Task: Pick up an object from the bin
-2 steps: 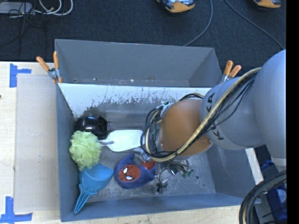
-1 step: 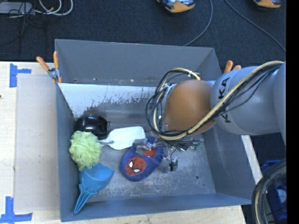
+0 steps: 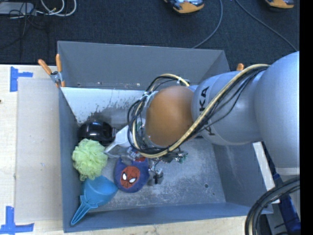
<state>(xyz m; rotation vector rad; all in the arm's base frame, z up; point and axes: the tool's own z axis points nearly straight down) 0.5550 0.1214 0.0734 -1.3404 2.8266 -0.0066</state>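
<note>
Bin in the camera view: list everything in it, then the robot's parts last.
Bin: one, grey.
Rounded glossy thing: one, black, back left.
Puffy scrubber: one, light green, left side, middle.
Pale piece: one, white, beside the puffy scrubber, partly under the arm.
Funnel: one, light blue, front left corner.
Spider-Man-faced round thing: one, dark blue and red, front middle, beside the funnel.
Gripper: one, dark, at that round thing's right edge.
Arm: one, silver-grey with orange cover, reaching in from the right.

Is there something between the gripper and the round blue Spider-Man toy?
Nothing visible. The gripper sits right beside the Spider-Man toy, at its right in the view. The blue funnel and green puff lie on its other side.
</note>
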